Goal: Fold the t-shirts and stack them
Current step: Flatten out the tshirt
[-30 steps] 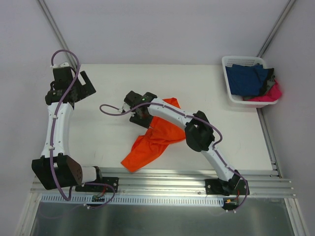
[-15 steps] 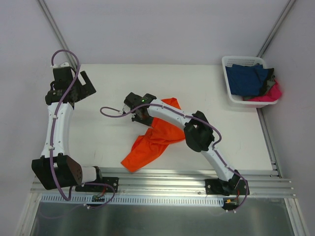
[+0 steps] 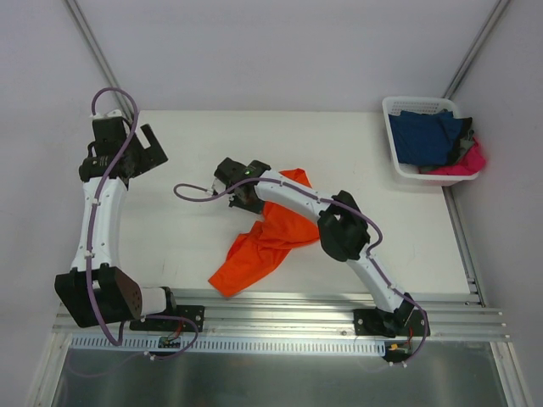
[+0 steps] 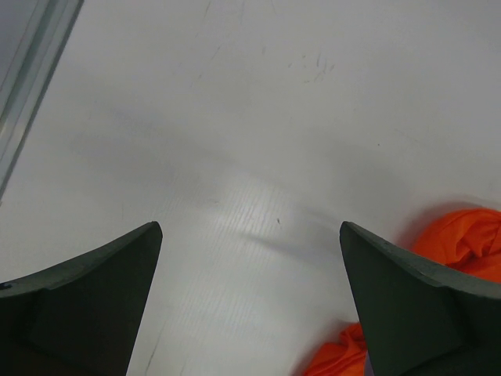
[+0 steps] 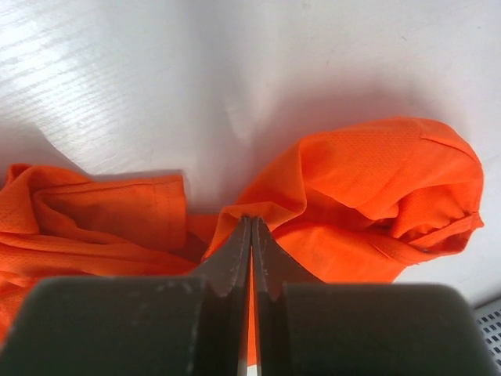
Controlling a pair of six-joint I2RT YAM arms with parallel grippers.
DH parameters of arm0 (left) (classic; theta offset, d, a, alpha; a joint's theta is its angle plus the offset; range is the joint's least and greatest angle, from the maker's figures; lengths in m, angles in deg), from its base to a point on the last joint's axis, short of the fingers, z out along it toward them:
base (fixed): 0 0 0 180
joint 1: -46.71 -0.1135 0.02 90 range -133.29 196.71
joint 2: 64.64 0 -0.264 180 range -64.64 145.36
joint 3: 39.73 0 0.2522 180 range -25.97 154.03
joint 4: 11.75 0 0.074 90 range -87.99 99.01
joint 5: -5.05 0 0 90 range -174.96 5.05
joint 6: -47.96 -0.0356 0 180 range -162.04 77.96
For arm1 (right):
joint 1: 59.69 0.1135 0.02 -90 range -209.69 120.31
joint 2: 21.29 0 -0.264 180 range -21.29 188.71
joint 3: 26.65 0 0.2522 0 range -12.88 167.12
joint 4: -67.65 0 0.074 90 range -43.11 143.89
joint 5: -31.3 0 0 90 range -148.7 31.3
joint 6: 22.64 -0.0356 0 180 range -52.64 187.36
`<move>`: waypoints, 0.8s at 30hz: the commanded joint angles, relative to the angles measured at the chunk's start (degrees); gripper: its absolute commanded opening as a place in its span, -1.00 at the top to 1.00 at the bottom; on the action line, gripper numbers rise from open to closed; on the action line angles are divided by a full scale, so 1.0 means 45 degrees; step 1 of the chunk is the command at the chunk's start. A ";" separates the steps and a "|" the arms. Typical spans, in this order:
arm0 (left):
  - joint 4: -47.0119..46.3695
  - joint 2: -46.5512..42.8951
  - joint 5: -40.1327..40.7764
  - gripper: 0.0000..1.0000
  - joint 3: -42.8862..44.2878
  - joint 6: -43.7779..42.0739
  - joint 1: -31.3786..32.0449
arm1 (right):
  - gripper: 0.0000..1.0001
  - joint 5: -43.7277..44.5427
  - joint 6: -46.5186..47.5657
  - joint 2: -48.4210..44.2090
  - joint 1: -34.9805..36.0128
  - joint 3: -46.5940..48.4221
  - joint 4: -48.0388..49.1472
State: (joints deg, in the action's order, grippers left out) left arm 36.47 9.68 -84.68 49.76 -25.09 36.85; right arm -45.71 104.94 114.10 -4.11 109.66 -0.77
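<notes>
A crumpled orange t-shirt (image 3: 265,242) lies in the middle of the white table (image 3: 195,237). My right gripper (image 5: 251,222) (image 3: 240,188) is down at the shirt's far left part, its jaws shut on a fold of the orange t-shirt (image 5: 368,196). My left gripper (image 3: 146,146) hovers over the table's far left corner, open and empty; in its wrist view the left gripper (image 4: 250,231) frames bare table, with a bit of the orange t-shirt (image 4: 462,239) at the lower right. A navy t-shirt (image 3: 428,136) and a pink t-shirt (image 3: 462,161) sit in the basket.
A white slotted basket (image 3: 397,157) stands at the table's far right corner. A metal rail (image 3: 280,298) runs along the near edge, and the right arm (image 3: 339,225) stretches across the shirt.
The right gripper's jaws have closed onto the fold of the orange shirt. Both arms have barely moved otherwise.
</notes>
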 commanded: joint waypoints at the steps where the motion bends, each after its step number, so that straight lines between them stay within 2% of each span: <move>1: -0.0196 -0.0111 -0.1191 -0.98 -0.0576 0.0041 -0.0131 | 0.99 0.0628 0.0339 -0.1316 -0.0200 0.0737 0.0055; 9: -0.0216 0.1646 -0.5698 -0.88 -0.1669 0.0413 -0.0131 | 0.99 0.1077 0.0496 -0.3170 -0.0628 -0.0099 0.0075; 16: -0.0216 0.2564 -0.7321 -0.75 -0.2198 0.0726 -0.0131 | 0.99 0.1468 0.0320 -0.4558 -0.1957 -0.0533 0.0231; 24: -0.0274 0.4087 -0.8283 -0.72 -0.1847 0.1096 0.0375 | 0.99 0.2111 0.0339 -0.5223 -0.3012 -0.0024 0.0406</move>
State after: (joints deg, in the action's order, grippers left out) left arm 35.27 26.45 -117.79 39.86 -21.62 37.26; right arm -38.89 105.99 94.71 -17.62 107.43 0.98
